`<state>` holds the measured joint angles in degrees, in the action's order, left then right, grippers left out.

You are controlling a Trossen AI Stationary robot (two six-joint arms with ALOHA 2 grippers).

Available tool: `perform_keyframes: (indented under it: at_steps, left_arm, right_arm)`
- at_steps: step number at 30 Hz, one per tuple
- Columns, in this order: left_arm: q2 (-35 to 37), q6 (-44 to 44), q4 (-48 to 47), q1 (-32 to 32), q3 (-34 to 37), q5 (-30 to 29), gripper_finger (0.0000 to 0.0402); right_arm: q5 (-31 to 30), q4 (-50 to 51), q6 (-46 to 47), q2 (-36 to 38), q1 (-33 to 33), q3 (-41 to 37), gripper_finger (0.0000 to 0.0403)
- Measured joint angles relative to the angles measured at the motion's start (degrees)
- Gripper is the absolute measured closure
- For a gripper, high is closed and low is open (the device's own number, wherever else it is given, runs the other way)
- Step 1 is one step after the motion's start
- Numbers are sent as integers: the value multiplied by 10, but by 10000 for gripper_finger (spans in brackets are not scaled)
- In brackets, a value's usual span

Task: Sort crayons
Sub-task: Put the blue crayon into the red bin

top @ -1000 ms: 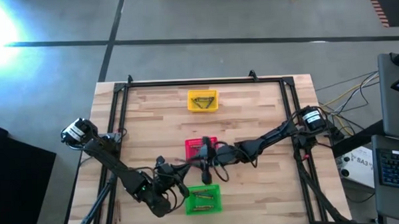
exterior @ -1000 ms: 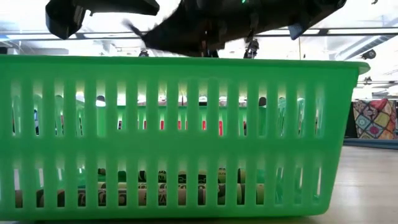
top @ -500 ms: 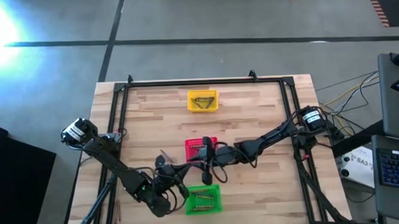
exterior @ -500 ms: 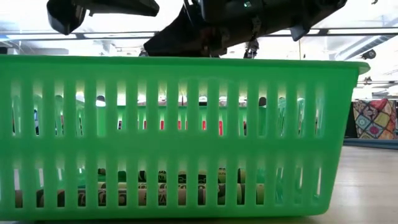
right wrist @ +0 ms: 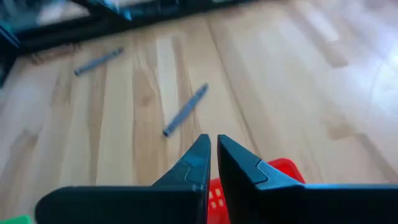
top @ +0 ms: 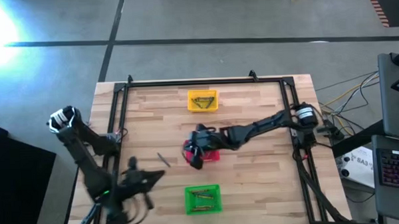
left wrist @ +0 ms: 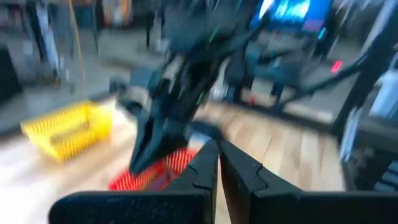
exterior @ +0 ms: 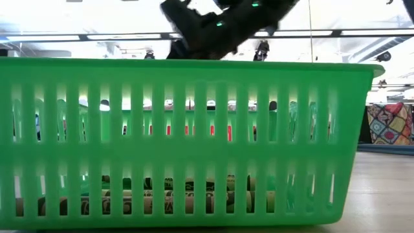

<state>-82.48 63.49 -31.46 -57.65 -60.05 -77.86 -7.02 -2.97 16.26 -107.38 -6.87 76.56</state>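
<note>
Grey crayons are lying loose on the table (top: 266, 123): one (right wrist: 185, 110) just ahead of the right gripper (right wrist: 211, 152), another (right wrist: 98, 61) farther off near the edge. More crayons are resting in the green basket (top: 202, 199) and the yellow basket (top: 203, 101). The right gripper is hovering over the red basket (top: 211, 155), fingers nearly touching, holding nothing. The left gripper (left wrist: 217, 165) is hanging off to the near left, jaws shut and empty. Judging by this, the next pick is the nearer grey crayon; the right gripper should be opening, turning its jaws across the stick, then coming down square over its middle so it isn't rolling away.
</note>
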Motion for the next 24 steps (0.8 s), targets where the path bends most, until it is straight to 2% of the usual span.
perform_keyframes:
  at_steps: [3, 5, 12, 20, 24]
  left_arm:
    - [8, -5, -9, -58, 4, -99, 400]
    - [4, -13, -8, -77, 5, -120, 400]
    - [-34, -25, -7, -81, 6, -106, 400]
    - [-59, -25, -10, -80, 6, -91, 400]
    - [-58, -19, -10, -79, 6, -85, 401]
  right_arm:
    - [33, 58, -4, -41, 15, 74, 379]
    - [44, 81, -2, -72, 20, 120, 379]
    - [71, 170, -16, -206, 19, 287, 379]
    - [69, 309, -109, -326, 19, 480, 378]
    - [12, 362, -171, -363, 16, 548, 378]
